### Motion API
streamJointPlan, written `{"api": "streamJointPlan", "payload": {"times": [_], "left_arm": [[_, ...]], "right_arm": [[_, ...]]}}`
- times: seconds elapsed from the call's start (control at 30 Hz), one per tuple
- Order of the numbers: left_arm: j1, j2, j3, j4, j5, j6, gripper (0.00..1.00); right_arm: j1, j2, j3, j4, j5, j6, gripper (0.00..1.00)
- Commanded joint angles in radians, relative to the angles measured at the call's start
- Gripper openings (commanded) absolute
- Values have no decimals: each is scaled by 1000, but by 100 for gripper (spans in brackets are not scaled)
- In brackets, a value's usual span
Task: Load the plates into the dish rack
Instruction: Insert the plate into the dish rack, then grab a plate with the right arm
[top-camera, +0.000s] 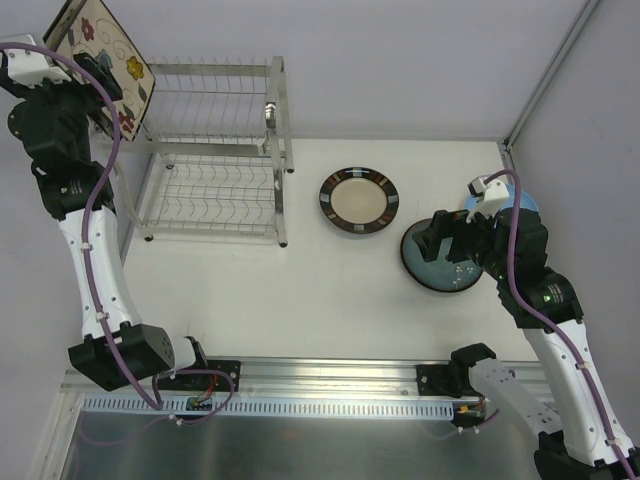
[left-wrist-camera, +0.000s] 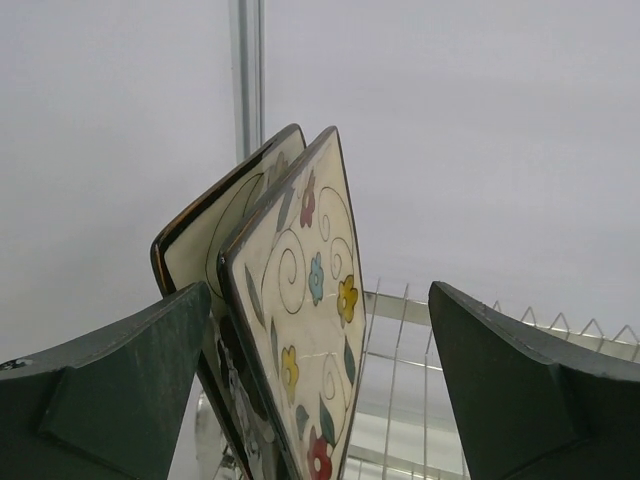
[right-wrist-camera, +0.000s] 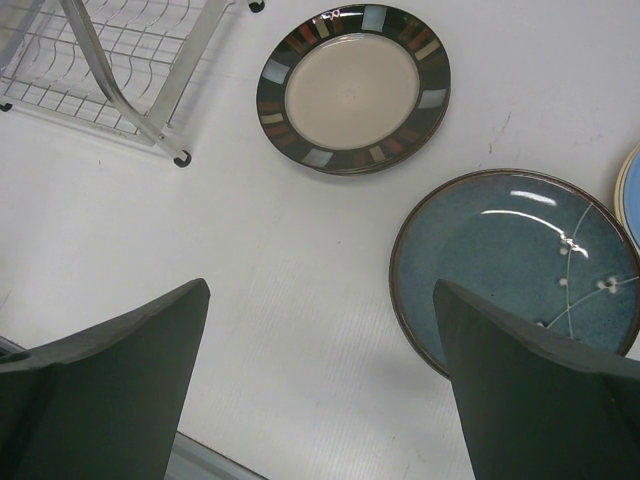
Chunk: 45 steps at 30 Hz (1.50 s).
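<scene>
My left claw (left-wrist-camera: 320, 290) is spread wide around two square floral plates (left-wrist-camera: 300, 330) standing on edge in the dish rack (top-camera: 280, 150) (top tier, far left); this placement looks done. Next, my right claw (right-wrist-camera: 322, 288), also spread, must pinch the rim of the teal plate (right-wrist-camera: 500, 250)

Standing on edge at far-left end of dish rack (top-camera: 279, 120) upper tier: two square cream floral plates (left-wrist-camera: 300, 330), dark edges, side by side, corner-up, leaning. Rack standing upright on counter (top-camera: 300, 290), silver, two tiers. Lying flat right of rack: round dark-rimmed cream plate (top-camera: 359, 201). Lying flat near it, further right: dark teal plate (right-wrist-camera: 510, 250), white sprig pattern. Peeking out just beside teal: light blue plate (right-wrist-camera: 636, 195), mostly hidden.
</scene>
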Motion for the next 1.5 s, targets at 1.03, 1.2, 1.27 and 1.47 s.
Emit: {"api": "streamJointPlan", "payload": {"times": [1.03, 1.2, 1.27, 1.47], "left_arm": [[-274, -627, -450, -357, -54, -68, 99], [-335, -779, -608, -473, -46, -123, 99], [-346, -837, -674, -504, -5, -157, 99], [-418, -938, -803, -599, 11, -192, 99]], "right_arm": [[-70, 70, -57, -36, 294, 301, 99], [-168, 105, -116, -42, 327, 391, 99], [-192, 131, -151, -39, 323, 442, 99], [-321, 209, -280, 53, 239, 557, 98]]}}
